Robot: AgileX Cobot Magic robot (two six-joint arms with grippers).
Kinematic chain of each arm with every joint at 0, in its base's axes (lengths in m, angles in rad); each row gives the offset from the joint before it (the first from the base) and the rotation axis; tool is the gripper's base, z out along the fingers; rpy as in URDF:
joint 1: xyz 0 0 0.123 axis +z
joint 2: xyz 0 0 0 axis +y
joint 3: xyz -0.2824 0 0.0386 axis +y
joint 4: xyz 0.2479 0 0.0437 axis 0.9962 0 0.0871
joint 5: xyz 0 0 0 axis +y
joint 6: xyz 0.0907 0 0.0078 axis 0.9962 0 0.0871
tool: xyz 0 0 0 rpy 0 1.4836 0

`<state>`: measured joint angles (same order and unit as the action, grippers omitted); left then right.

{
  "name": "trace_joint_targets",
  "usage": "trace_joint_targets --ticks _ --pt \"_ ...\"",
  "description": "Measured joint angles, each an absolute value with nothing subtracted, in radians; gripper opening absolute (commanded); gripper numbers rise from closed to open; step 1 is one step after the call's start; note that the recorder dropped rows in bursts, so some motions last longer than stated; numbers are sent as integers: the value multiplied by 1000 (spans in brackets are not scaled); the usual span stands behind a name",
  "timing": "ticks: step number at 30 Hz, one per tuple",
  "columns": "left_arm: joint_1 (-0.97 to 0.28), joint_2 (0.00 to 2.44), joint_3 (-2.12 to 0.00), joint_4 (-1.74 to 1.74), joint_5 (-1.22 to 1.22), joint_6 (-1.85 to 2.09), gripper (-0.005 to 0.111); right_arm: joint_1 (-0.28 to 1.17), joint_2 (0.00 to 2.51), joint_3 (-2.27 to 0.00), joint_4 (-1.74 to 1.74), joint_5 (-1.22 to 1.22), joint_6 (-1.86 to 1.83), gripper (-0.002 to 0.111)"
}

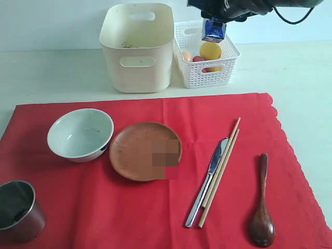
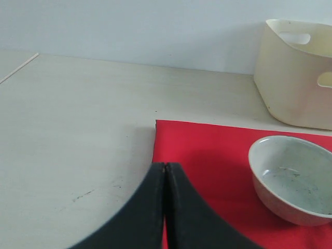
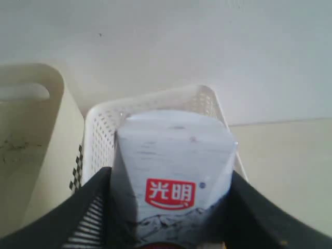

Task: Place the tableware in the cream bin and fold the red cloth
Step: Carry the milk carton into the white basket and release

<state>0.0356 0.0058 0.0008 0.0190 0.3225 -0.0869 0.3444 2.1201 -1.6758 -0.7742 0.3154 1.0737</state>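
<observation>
The red cloth (image 1: pixel 155 207) lies flat under the tableware: pale bowl (image 1: pixel 80 134), brown plate (image 1: pixel 140 150), steel cup (image 1: pixel 18 210), silver knife (image 1: pixel 206 182), wooden chopsticks (image 1: pixel 222 168) and dark spoon (image 1: pixel 262 207). The cream bin (image 1: pixel 137 46) stands behind the cloth. My right gripper (image 1: pixel 213 23) hangs over the white basket, shut on a blue-white packet (image 3: pixel 174 171). My left gripper (image 2: pixel 164 166) is shut on nothing, well above the cloth's corner (image 2: pixel 207 155), with the bowl (image 2: pixel 293 179) nearby. It does not show in the exterior view.
A white lattice basket (image 1: pixel 207 70) beside the cream bin holds a lemon (image 1: pixel 210 50), an egg (image 1: pixel 187 55) and other food. Bare pale table (image 1: pixel 46 78) surrounds the cloth. The cup stands at the cloth's near left corner.
</observation>
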Motion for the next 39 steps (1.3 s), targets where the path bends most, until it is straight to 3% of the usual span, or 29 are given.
trace_joint_targets --ticks 6,16,23,34,39 --pt "36 6 1 19 322 -87 1 344 2217 -1736 -774 304 1075 2" --pt "36 6 1 19 322 -87 1 344 2222 -1736 -774 319 1109 52" --pt "36 6 1 19 322 -87 1 344 2218 -1739 -774 314 1108 70" --pt "36 6 1 19 322 -87 1 344 2111 -1740 -769 399 1020 71" --pt "36 6 1 19 322 -87 1 344 2039 -1740 -762 524 1003 63"
